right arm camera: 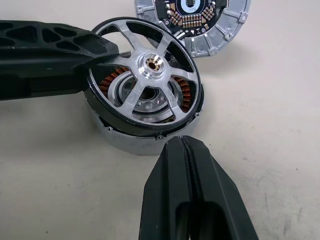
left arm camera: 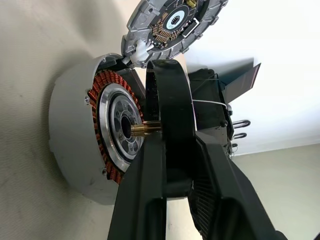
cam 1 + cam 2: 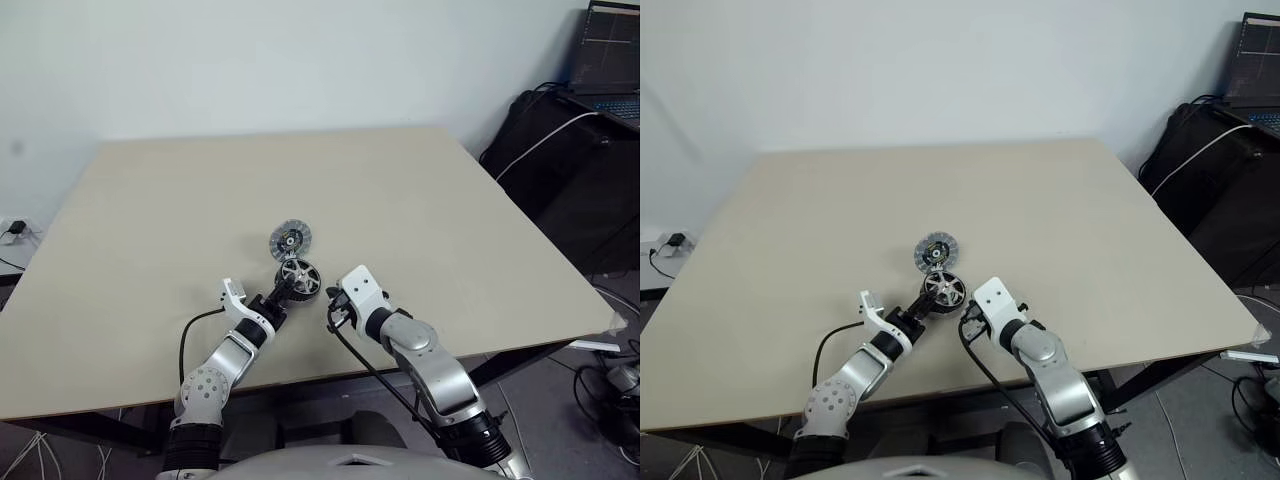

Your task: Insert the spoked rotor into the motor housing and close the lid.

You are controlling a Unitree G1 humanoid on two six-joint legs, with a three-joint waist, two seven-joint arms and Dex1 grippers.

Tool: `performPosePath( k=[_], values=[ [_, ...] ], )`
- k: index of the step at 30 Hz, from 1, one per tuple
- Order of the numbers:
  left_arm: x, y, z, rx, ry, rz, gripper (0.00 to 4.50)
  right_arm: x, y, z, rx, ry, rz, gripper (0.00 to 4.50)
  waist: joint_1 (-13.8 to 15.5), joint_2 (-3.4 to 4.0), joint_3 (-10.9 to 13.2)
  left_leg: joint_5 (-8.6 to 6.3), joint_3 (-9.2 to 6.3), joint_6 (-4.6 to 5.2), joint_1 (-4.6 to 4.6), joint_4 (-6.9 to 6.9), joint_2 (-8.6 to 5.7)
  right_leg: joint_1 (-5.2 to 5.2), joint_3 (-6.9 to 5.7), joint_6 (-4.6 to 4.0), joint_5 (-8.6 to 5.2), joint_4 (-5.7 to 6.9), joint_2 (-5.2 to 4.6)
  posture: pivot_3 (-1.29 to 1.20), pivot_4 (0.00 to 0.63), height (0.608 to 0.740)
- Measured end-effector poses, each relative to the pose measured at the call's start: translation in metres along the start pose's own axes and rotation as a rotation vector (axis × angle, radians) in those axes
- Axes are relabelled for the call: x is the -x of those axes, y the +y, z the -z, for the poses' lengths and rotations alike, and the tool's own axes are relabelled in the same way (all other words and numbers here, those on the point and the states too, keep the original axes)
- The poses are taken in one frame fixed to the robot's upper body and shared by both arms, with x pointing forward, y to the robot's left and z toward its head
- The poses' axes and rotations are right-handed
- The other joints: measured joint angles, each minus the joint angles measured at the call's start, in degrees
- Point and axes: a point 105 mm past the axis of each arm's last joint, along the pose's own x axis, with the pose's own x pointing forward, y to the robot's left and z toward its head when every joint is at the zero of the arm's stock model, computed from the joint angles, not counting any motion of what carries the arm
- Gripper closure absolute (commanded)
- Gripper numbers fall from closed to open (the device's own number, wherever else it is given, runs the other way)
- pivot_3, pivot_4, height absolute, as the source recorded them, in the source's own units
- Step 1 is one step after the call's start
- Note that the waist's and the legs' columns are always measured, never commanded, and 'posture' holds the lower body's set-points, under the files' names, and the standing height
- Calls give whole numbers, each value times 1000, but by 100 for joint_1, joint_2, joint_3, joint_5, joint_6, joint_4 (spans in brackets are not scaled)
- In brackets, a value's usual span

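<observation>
spoked rotor (image 1: 150, 75) tilted atop motor housing (image 1: 135, 137), lid (image 1: 200, 22) behind.

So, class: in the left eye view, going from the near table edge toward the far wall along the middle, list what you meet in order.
Left claw gripping the spoked rotor's rim → spoked rotor sitting tilted in the motor housing → lid lying flat beyond it → bare table.

The desk (image 3: 420, 210) lies bare toward its far edge and both side edges. Near the front edge, the motor housing (image 1: 125, 135), with the spoked rotor (image 1: 150, 75) tilted on it, sits hemmed between the left end effector (image 3: 288, 285), the shut right end effector (image 1: 186, 150) and the lid (image 3: 290, 240) just behind.
</observation>
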Motion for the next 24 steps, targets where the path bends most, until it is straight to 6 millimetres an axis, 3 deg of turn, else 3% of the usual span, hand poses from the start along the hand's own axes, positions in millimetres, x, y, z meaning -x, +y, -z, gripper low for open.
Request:
performPosePath(
  k=[9,20,24],
  values=[
    [5,-6,-9,-23,-41,9,152,0,0,0,-2,0,1,4500,-5,0,-1,0,1,0,0,0,1,-1,2,0,0,2,0,0,0,740],
    [19,-8,-14,-112,-70,-40,67,-1,1,-2,-3,-6,-4,4500,0,1,-1,0,1,0,0,0,0,-1,2,0,0,0,-1,0,0,740],
    [22,-7,-7,-301,-45,-81,67,-2,1,-5,0,-15,-6,4500,-2,1,-1,0,2,-1,0,-1,-1,-1,2,-1,0,0,0,0,0,740]
  ],
)
